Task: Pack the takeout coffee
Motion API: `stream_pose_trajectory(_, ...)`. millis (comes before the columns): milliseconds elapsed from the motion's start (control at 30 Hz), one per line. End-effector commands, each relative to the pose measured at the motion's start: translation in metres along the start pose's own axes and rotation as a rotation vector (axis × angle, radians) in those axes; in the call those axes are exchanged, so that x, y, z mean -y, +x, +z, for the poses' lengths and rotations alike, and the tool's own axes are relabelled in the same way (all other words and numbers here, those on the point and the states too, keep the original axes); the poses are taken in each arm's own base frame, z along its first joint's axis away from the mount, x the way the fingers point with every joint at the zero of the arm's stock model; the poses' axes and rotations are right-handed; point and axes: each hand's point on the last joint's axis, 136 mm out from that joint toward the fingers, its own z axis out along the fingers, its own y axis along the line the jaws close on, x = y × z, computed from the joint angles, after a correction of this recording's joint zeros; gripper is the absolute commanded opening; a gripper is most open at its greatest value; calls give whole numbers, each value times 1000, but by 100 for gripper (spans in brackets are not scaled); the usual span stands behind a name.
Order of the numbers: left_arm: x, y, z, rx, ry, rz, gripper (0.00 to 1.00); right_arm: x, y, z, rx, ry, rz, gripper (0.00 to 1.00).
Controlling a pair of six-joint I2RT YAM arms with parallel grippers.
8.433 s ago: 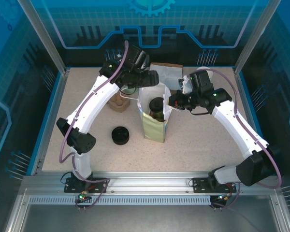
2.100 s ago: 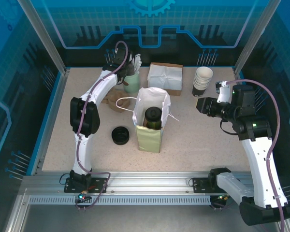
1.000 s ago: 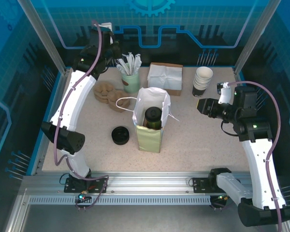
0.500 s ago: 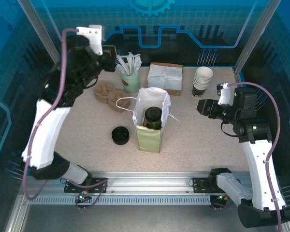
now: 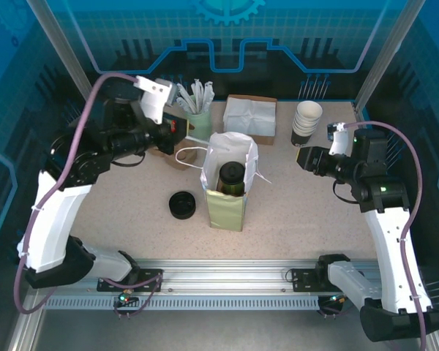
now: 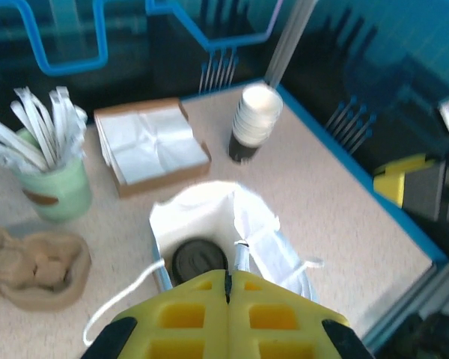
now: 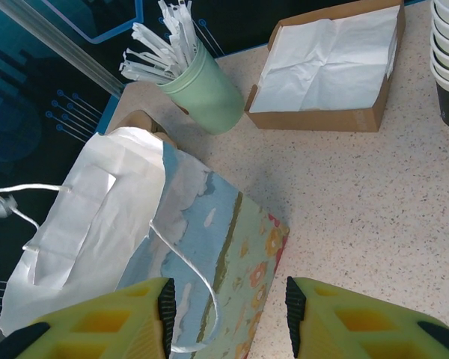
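paper bag point(image 5: 227, 208) (top open), takeout coffee point(image 5: 233, 176) inside — napkins point(image 7: 329, 56) in box point(image 7: 322, 120)

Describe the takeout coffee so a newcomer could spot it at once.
Find the tall paper bag standing open mid-table. The coffee sits inside it, round black lid showing through the mouth. Unlike the loose black lid left of the bag and the lidless cups at back right, it is bagged and capped.
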Motion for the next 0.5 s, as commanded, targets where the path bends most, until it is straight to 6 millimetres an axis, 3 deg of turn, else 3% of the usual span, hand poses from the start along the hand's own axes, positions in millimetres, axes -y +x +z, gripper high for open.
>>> stream_pose_trajectory(0, 4, 38, 11, -168, 11, 0, 5, -1, -10, 0, 31, -13, 8, 45)
stream_pose_trajectory(467, 25, 91, 60, -428, 30, 88, 4, 5, -11, 8, 16, 1, 33, 45)
